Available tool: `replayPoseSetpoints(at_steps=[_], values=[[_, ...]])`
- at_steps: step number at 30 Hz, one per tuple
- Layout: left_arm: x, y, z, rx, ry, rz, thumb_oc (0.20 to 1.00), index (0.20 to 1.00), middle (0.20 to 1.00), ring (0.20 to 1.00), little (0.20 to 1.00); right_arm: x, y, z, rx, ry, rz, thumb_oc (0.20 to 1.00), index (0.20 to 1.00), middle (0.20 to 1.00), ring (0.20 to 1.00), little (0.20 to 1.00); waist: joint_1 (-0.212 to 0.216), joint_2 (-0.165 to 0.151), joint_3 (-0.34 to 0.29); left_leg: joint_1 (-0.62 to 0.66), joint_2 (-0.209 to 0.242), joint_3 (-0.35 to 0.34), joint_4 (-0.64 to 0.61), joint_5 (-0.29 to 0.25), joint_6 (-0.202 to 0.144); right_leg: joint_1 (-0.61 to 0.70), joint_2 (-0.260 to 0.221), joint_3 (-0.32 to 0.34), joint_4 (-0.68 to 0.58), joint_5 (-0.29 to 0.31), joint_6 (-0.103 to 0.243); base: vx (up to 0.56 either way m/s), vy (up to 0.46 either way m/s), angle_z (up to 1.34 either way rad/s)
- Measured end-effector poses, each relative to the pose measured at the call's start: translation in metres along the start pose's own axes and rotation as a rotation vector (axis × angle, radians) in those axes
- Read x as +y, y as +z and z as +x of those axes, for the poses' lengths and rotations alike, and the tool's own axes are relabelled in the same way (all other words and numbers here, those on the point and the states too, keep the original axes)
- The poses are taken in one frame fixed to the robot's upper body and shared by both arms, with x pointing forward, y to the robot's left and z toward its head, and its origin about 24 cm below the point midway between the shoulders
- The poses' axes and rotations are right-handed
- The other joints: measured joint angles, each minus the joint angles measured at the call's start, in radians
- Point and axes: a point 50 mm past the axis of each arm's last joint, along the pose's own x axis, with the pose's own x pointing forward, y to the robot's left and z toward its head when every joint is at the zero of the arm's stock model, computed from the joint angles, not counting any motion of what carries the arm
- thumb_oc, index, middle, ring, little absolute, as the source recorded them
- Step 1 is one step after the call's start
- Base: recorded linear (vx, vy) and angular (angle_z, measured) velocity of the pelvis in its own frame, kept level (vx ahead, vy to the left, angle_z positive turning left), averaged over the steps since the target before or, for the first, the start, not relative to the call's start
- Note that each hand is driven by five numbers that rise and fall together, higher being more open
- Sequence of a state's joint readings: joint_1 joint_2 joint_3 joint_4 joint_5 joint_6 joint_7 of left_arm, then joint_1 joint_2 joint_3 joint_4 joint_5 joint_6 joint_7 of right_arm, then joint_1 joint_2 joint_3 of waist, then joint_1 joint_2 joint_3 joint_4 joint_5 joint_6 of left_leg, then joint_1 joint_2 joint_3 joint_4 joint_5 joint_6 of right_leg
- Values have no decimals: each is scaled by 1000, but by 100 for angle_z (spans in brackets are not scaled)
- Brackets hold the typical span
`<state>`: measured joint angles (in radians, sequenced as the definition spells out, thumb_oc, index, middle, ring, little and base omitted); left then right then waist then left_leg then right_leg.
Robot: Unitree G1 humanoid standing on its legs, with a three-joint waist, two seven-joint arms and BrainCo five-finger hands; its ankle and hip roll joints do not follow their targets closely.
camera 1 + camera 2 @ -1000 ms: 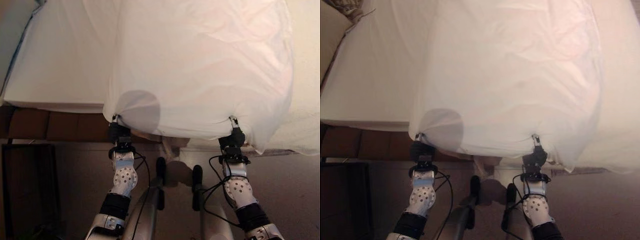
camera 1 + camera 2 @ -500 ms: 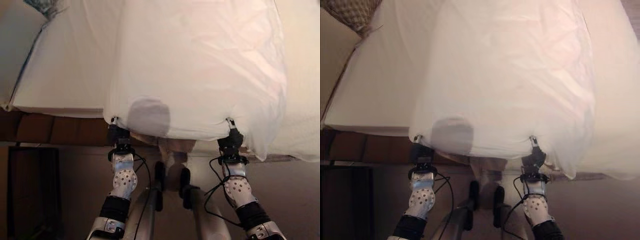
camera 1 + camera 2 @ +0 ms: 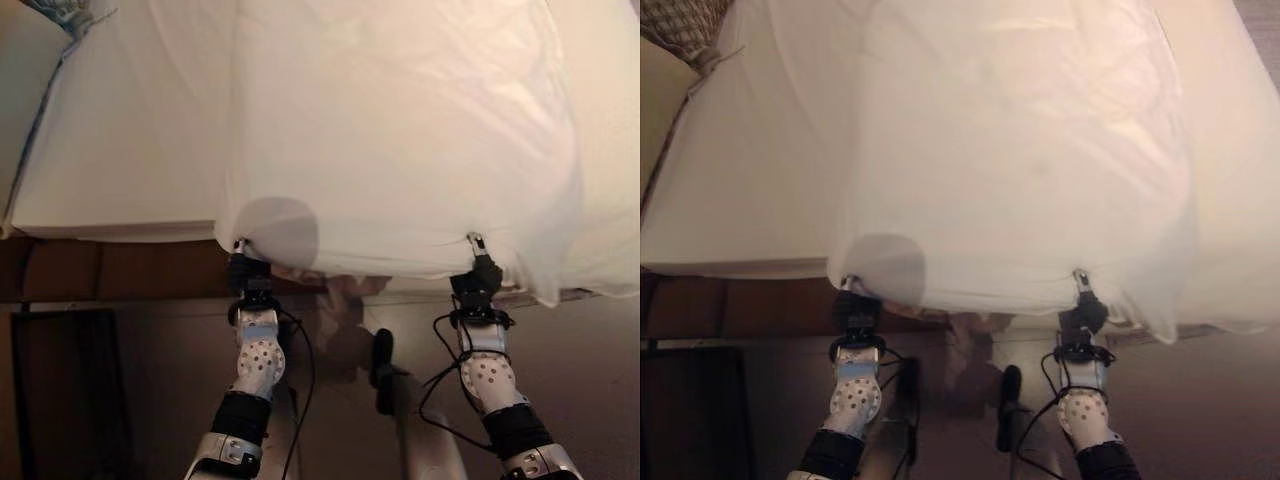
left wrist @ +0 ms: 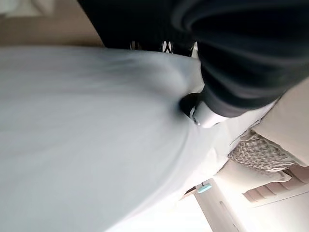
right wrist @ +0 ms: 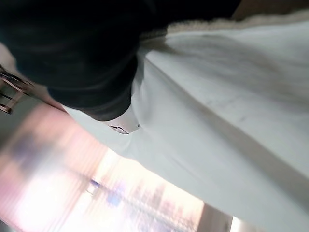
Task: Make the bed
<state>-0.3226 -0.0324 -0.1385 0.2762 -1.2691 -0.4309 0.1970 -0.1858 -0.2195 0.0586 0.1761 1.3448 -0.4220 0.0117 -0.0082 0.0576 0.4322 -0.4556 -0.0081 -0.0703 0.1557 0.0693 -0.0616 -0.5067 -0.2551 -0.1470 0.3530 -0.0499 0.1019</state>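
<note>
Both hands, left hand (image 3: 244, 262) and right hand (image 3: 480, 268), pinch the open edge of the pillowcase (image 3: 400, 130), one toward each corner, pulling it over the pillow on the bed.

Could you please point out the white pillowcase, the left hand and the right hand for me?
white pillowcase (image 3: 400, 130), left eye view, on the middle of its raised span.
left hand (image 3: 246, 268), left eye view, on its dark cover.
right hand (image 3: 484, 276), left eye view, on its dark cover.
</note>
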Motion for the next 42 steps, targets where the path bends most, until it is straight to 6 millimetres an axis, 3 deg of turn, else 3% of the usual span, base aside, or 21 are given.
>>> replayPoseSetpoints(at_steps=[1, 2, 3, 4, 7, 14, 21, 32, 33, 34, 37, 40, 42], values=[[6, 5, 1, -6, 12, 28, 200, 200, 200, 200, 200, 0, -7, 1, 5, -17, 11, 200, 200, 200, 200, 200, 15, -1, 0, -2, -16, 60, -3, 1, 33, 16, -29, -18, -70, 47, -2, -23, 570, -24], [7, 6, 2, -3, 17, 39, 200, 200, 200, 200, 200, -4, -8, -2, 10, -33, -3, 200, 200, 200, 200, 200, 24, -2, 0, -2, -24, 86, -1, -3, 47, 29, -20, -34, -97, 61, -5, -61, 476, -52], [8, 8, 2, -8, 18, 48, 200, 200, 200, 200, 200, -5, -9, -3, 20, -32, -20, 200, 200, 200, 200, 200, 34, -1, 0, 3, -33, 86, -5, -3, 55, 40, -15, -31, -100, 64, 13, -41, 280, -35], [10, 15, 2, -33, 22, 86, 200, 200, 200, 200, 200, -6, -15, -3, 55, -24, -65, 200, 200, 200, 200, 200, 25, 1, 1, 17, -38, 69, -36, 14, 69, 52, 50, 42, -80, -16, 25, -25, 171, -20], [14, 15, 1, -34, 42, 109, 200, 200, 200, 200, 200, -10, -17, -1, 64, -44, -95, 200, 200, 200, 200, 200, 24, 0, 1, 24, -50, 68, -46, 19, 74, 98, 100, 63, -129, -1, 7, -23, 95, -9], [24, 17, -3, -41, 109, 132, 200, 200, 200, 200, 200, -21, -24, -2, 108, -87, -276, 200, 200, 200, 200, 200, 23, -13, 5, 44, -24, 82, -68, 22, 75, 113, 128, 73, -152, 9, 3, -32, -38, -7], [52, 8, -4, -16, 227, 217, 200, 200, 200, 200, 200, -59, -34, -9, 221, -211, -599, 200, 200, 200, 200, 200, 19, -35, -2, 47, 22, 52, -112, 48, 35, 125, 177, 35, -183, 11, -17, 14, -118, 6], [93, -15, -1, 134, 455, 367, 200, 200, 200, 200, 200, -100, -47, -14, 372, -462, -787, 200, 200, 200, 200, 200, 19, -63, -52, 77, 30, 43, -137, 52, 29, 158, 184, 5, -187, -9, -46, 31, -28, 8], [94, -17, -1, 147, 461, 373, 765, 765, 765, 765, 765, -101, -47, -15, 383, -468, -795, 539, 539, 539, 539, 539, 16, -64, -53, 77, 29, 43, -137, 52, 29, 159, 184, 4, -189, -9, -46, 44, -20, 3], [100, -18, -3, 174, 488, 384, 1000, 1000, 1000, 1000, 1000, -104, -49, -16, 403, -489, -794, 1000, 1000, 1000, 1000, 1000, 18, -64, -53, 80, 28, 43, -137, 52, 29, 164, 183, 2, -191, -9, -46, 47, -16, 5], [121, -19, -16, 227, 573, 412, 1000, 1000, 1000, 1000, 1000, -118, -50, -28, 474, -555, -826, 1000, 1000, 1000, 1000, 1000, 22, -64, -53, 85, 28, 43, -137, 52, 29, 175, 183, -1, -195, -9, -47, 40, -11, 7], [169, -13, -54, 295, 780, 452, 1000, 1000, 1000, 1000, 1000, -132, -56, -49, 557, -638, -812, 1000, 1000, 1000, 1000, 1000, 21, -64, -53, 97, 28, 43, -140, 52, 29, 187, 184, -1, -198, -9, -47, 26, -4, 3], [185, -7, -73, 306, 850, 461, 1000, 1000, 1000, 1000, 1000, -142, -61, -67, 625, -670, -812, 1000, 1000, 1000, 1000, 1000, 22, -64, -53, 97, 30, 44, -140, 52, 29, 187, 184, -1, -198, -7, -50, 38, 1, 0]])
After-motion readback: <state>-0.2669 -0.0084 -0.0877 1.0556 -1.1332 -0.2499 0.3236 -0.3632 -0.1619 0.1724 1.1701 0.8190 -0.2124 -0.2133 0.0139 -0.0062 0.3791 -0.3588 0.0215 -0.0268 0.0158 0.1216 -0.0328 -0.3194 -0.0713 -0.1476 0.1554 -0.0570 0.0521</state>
